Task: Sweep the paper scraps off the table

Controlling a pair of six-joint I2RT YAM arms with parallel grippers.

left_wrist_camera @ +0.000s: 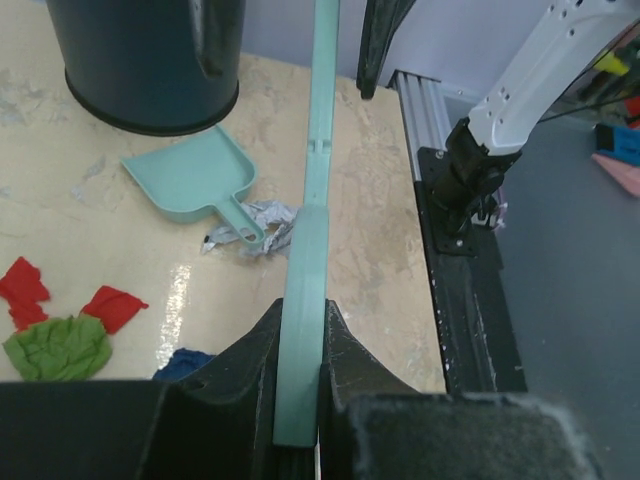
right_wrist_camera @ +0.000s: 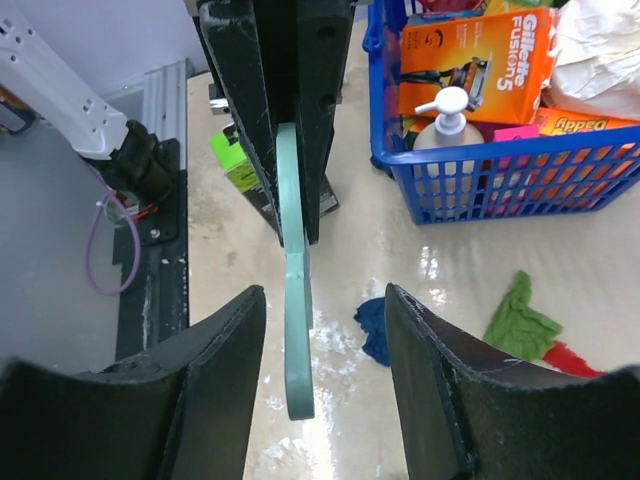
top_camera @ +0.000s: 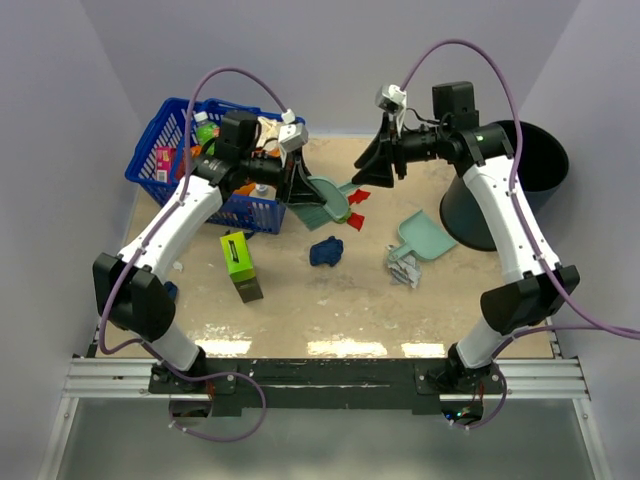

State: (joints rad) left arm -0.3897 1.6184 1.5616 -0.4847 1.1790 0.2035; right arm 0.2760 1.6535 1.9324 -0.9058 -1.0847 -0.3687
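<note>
Desk [top_camera: 330,310], near to far. Green/blk box [top_camera: 240,265] lies toward L side. Blue scrap [top_camera: 325,251] sits mid-desk. Grey-white scrap [top_camera: 403,268] is to its R, touching the handle end of the dustpan [top_camera: 428,238]. Further back, two red scraps [top_camera: 360,196] & a green scrap [left_wrist_camera: 58,347] lie close together, just beside the brush [top_camera: 325,200]. L tool [top_camera: 293,186] is clamped tight on the brush head. R tool [right_wrist_camera: 325,298] has its jaws apart, one either side of the handle's free end, w/ gaps on both sides, not touching it. Back L: blue basket [top_camera: 160,170] w/ packs & a pump bottle inside. Back R: dark bin [top_camera: 540,165] at desk corner.
</note>
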